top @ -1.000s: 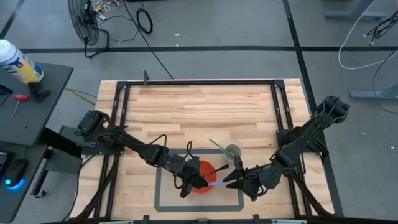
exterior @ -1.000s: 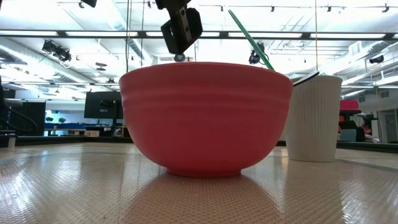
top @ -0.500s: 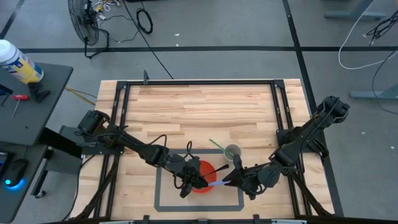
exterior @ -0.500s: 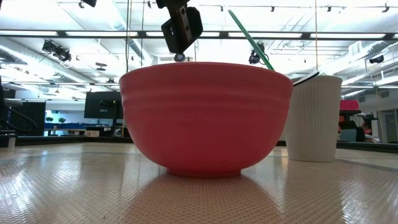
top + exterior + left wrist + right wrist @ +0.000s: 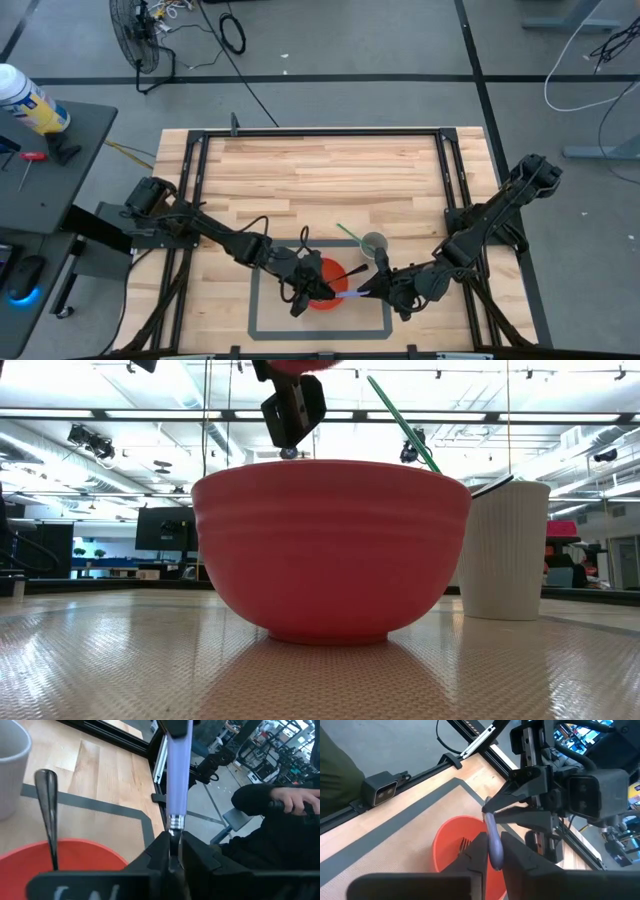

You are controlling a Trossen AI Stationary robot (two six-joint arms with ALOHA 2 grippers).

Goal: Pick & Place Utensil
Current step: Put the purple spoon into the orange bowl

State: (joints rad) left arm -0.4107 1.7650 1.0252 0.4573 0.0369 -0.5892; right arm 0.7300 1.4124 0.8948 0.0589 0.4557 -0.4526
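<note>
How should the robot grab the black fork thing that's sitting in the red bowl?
Probably by the black fork's thin handle, the part leaning up past the red bowl's rim on the white cup's side. Come from above: its head lies low inside, behind the walls. The left gripper and right gripper are both shut on the purple-handled utensil.

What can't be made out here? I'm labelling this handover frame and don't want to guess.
- Working end of the purple-handled utensil: hidden in the left wrist view between the left gripper fingers; tiny in the high view.
- Right gripper grip: its fingers flank the handle, contact unclear.
- Red bowl contents: the low view sees only its wall.
- White cup interior: rim hides it.
</note>
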